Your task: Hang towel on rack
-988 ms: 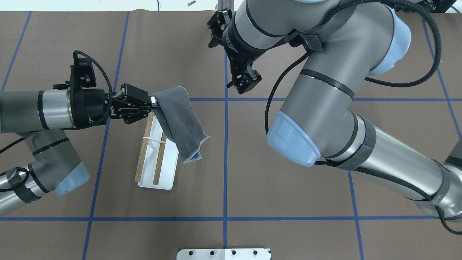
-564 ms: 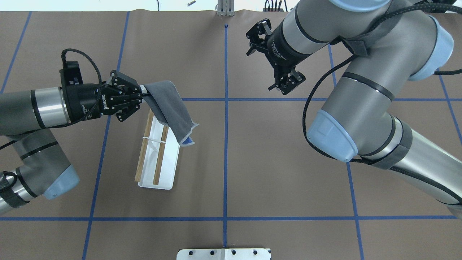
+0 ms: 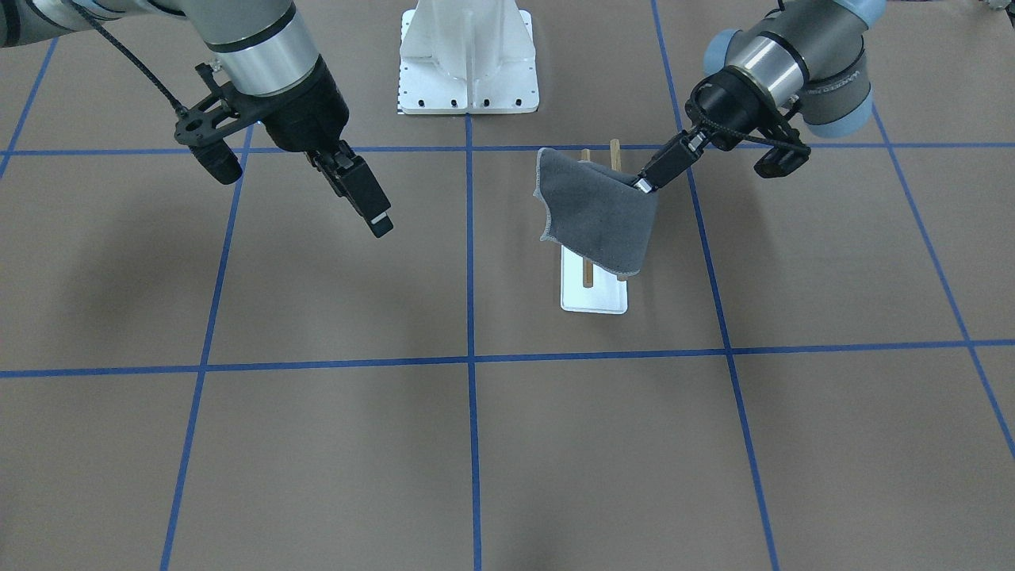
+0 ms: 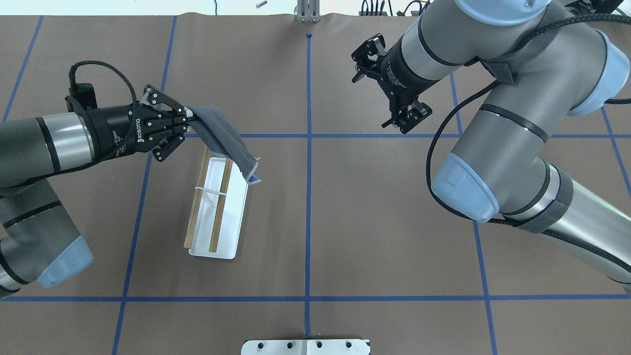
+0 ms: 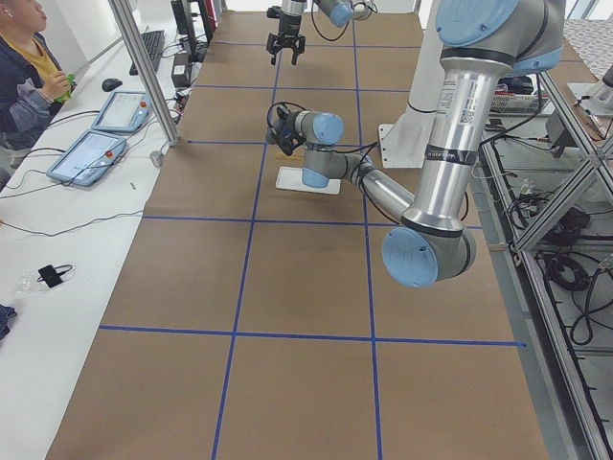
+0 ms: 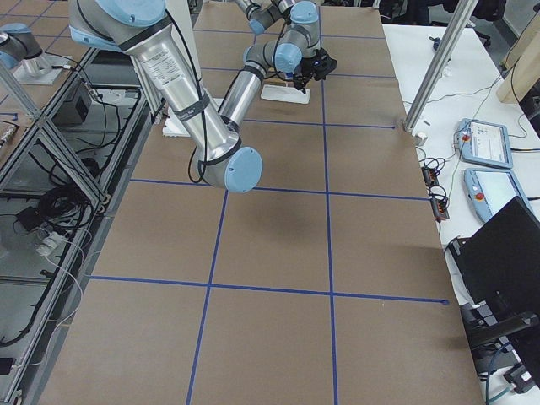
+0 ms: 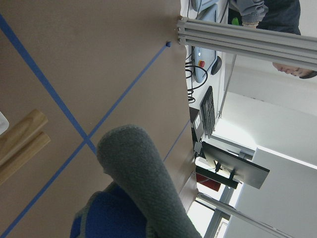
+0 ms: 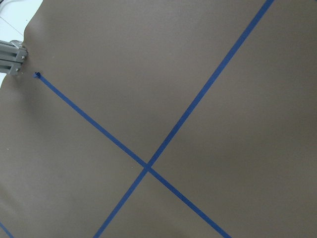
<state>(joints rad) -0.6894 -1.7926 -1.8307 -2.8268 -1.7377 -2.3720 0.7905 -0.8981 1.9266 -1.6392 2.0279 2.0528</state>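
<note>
The grey towel (image 4: 224, 143) with a blue reverse hangs from my left gripper (image 4: 190, 118), which is shut on one corner. It drapes slantwise across the far end of the rack (image 4: 217, 212), a white base with two wooden rods. In the front-facing view the towel (image 3: 599, 214) covers the middle of the rods (image 3: 587, 274), and the left gripper (image 3: 642, 186) holds it at the right. I cannot tell whether it rests on the rods. The left wrist view shows the rolled grey cloth (image 7: 143, 173). My right gripper (image 4: 356, 59) is open and empty, far right of the rack.
A white mounting plate (image 4: 305, 346) sits at the table's near edge, at the robot's base (image 3: 468, 71). Blue tape lines (image 4: 308, 197) grid the brown table. An operator (image 5: 29, 48) and tablets (image 5: 96, 153) are beyond the far edge.
My left gripper has drawn the towel to the left, so less cloth hangs right of the rack. The right arm has swung right, away from the rack.
</note>
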